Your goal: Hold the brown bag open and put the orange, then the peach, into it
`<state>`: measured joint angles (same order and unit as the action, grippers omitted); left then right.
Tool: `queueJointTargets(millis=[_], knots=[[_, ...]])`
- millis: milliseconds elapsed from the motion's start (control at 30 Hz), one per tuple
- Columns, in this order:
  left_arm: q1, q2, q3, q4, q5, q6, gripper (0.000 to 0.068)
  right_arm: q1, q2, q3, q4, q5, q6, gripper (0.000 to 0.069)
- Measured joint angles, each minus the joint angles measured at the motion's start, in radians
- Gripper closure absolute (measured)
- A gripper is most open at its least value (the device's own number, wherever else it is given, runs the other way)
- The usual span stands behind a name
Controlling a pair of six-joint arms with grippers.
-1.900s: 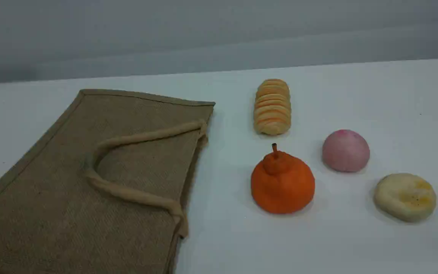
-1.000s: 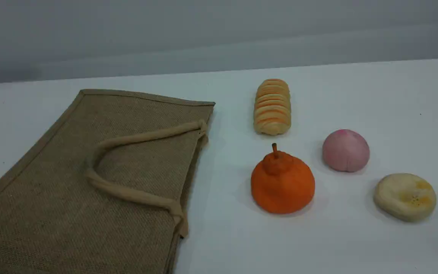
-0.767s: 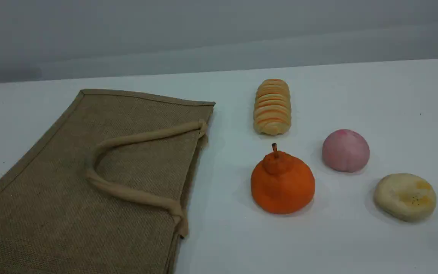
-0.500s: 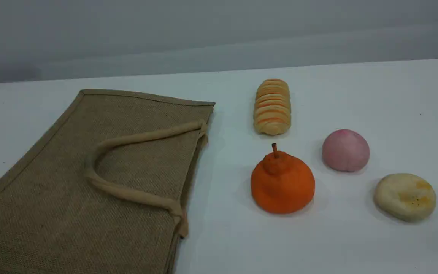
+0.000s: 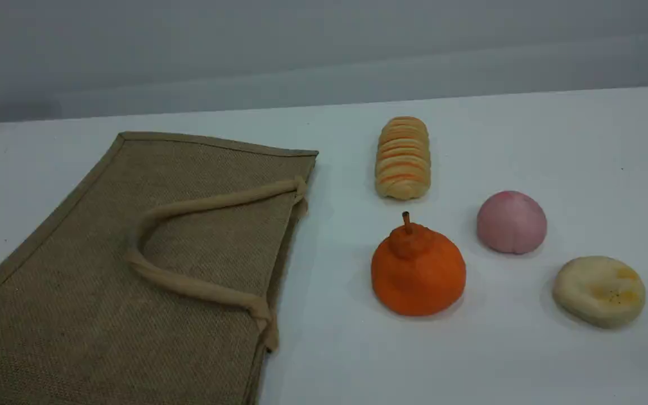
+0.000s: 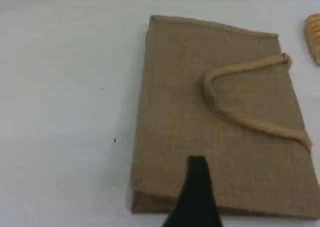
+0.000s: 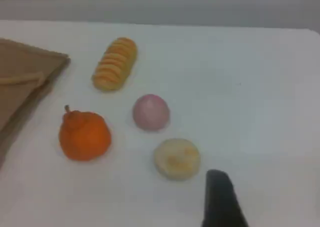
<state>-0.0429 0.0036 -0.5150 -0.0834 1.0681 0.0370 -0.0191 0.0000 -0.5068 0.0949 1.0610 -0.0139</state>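
The brown bag [image 5: 104, 270] lies flat on the white table at the left, mouth toward the right, one beige handle [image 5: 189, 284] looped on top. The orange [image 5: 418, 270] stands right of the bag's mouth, and the pink peach [image 5: 511, 222] sits further right and a little behind it. Neither arm shows in the scene view. In the left wrist view, one dark fingertip [image 6: 197, 187] of my left gripper hangs above the bag [image 6: 220, 122], holding nothing. My right gripper's fingertip [image 7: 220, 194] hovers above the table, nearest the flat pale-yellow bun, also empty.
A ridged yellow-orange bread loaf [image 5: 403, 157] lies behind the orange. A flat pale-yellow bun [image 5: 598, 291] sits at the right, in front of the peach. The table's far edge meets a grey wall.
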Motion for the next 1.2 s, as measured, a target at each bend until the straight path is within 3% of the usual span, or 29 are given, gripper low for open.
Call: queueJointTargets(millis=[267,467,567,767,900,1033,1200], knots=[[0.000,0.156,-0.051,-0.042,-0.201,-0.004,0.0146,0.000,0.155,-0.025,0.081,-0.043,-0.109,0.0328],[0.000,0.383,-0.098,-0.134,-0.296,0.064,0.0146,-0.001,0.319,-0.031,0.252,-0.262,-0.200,0.0328],[0.000,0.490,-0.133,-0.136,-0.350,0.111,0.0146,-0.001,0.427,-0.031,0.342,-0.367,-0.289,0.0328],[0.000,0.688,-0.168,-0.086,-0.427,0.114,0.0146,-0.001,0.677,-0.042,0.525,-0.548,-0.458,0.0328],[0.000,0.824,-0.168,-0.039,-0.482,0.114,0.0146,-0.001,0.852,-0.095,0.660,-0.558,-0.572,0.0328],[0.000,0.966,-0.168,-0.039,-0.548,0.099,0.0146,0.000,1.013,-0.150,0.753,-0.556,-0.664,0.0328],[0.000,1.139,-0.168,-0.050,-0.602,0.075,0.0158,0.000,1.188,-0.181,0.798,-0.556,-0.672,0.0328]])
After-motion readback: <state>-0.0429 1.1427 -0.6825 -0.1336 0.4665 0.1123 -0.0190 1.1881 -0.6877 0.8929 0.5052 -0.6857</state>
